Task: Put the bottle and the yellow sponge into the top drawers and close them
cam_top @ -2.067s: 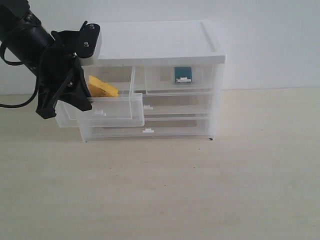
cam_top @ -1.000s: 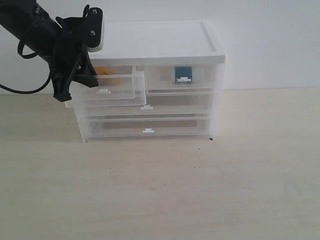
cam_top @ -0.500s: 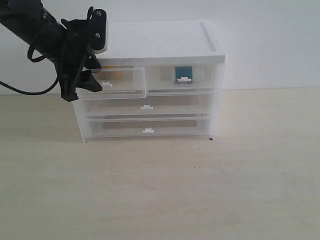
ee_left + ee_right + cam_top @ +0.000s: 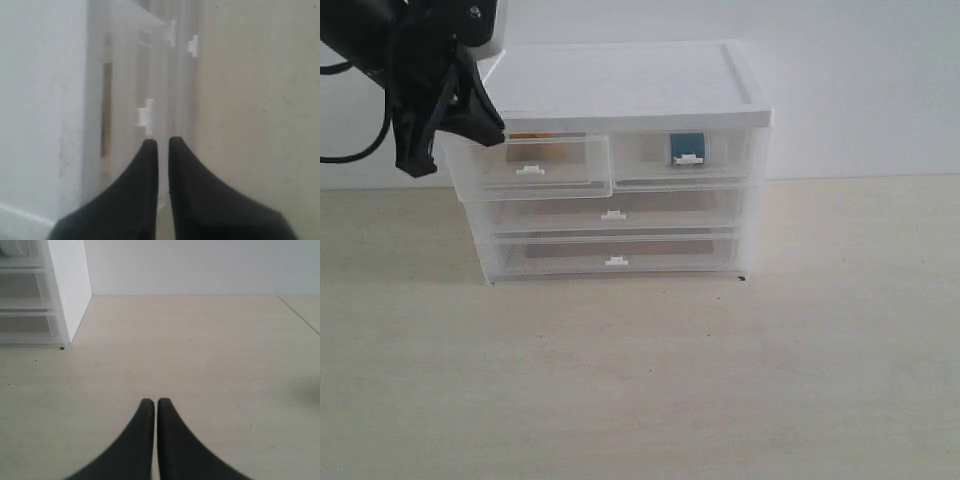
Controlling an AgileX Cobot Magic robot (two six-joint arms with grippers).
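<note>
Sitting inside the right top drawer (image 4: 720, 165), the bottle (image 4: 687, 146) is showing its blue band through the clear front, just behind the small white tab. At its 9 o'clock, the yellow sponge (image 4: 545, 140) is showing only as a faint orange patch inside the left top drawer (image 4: 570, 172). Only the right drawer front is lying flush with the face of the cabinet (image 4: 630, 85); the left one is still sticking out a little.

I am holding my left gripper (image 4: 160, 142) at the cabinet's 10 o'clock corner. Its fingers are leaving only a thin slit between them and gripping nothing. The left drawer's tab (image 4: 146, 116) is sitting just beyond their tips, though I cannot tell if they touch.

I am keeping my right gripper (image 4: 152, 402) low over the table (image 4: 200, 350), well apart from the cabinet. Its fingers are almost pressed together and carrying nothing.
</note>
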